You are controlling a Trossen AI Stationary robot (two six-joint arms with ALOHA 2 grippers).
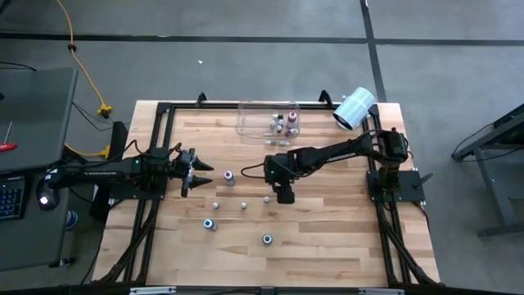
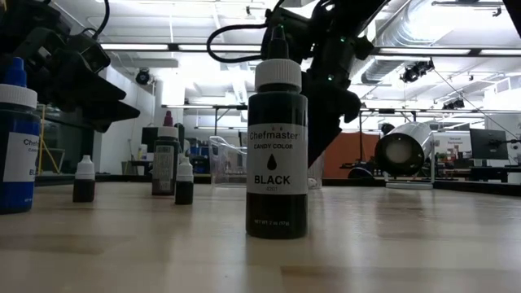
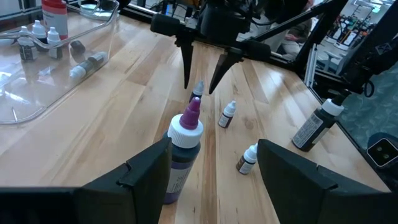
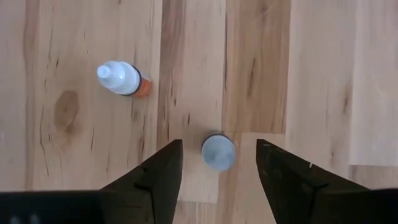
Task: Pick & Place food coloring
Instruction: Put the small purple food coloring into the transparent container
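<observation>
Jaws of the right gripper (image 4: 217, 165) spread wide, pointing straight down at the pale wooden table (image 1: 327, 246), gripping nothing. Directly between the two dark fingers (image 4: 155, 174), seen from above: one tiny dropper bottle with a whitish round cap (image 4: 217, 152), upright, clear of both fingers, slightly nearer the wrist than the fingertips. Well off to one side of the jaws, outside them: a second tiny bottle with a white pointed cap and an orange body (image 4: 124, 79), tilted in that view.

Jaws of the left gripper (image 3: 211, 168) also parted, empty, held low over the table. Just ahead of them, slightly toward one finger: a larger clear-bodied bottle of purple liquid with a white collar and purple nozzle (image 3: 181, 149), upright, not clasped. Farther beyond those jaws: two small white-capped brown dropper bottles (image 3: 227, 114), apart from each other, and the right gripper's fingers hanging down over a further small bottle. Off beyond one finger: a larger dark bottle with a white cap (image 3: 316, 126).

From above, right gripper (image 1: 284, 195) near the table's middle, left gripper (image 1: 195, 172) facing it from the left side. Behind both: a clear plastic bin (image 1: 250, 123) with several small bottles inside. Scattered near the jaws, still on the wood: about half a dozen bottles. At the far right corner: a large white cylinder (image 1: 354, 108).
</observation>
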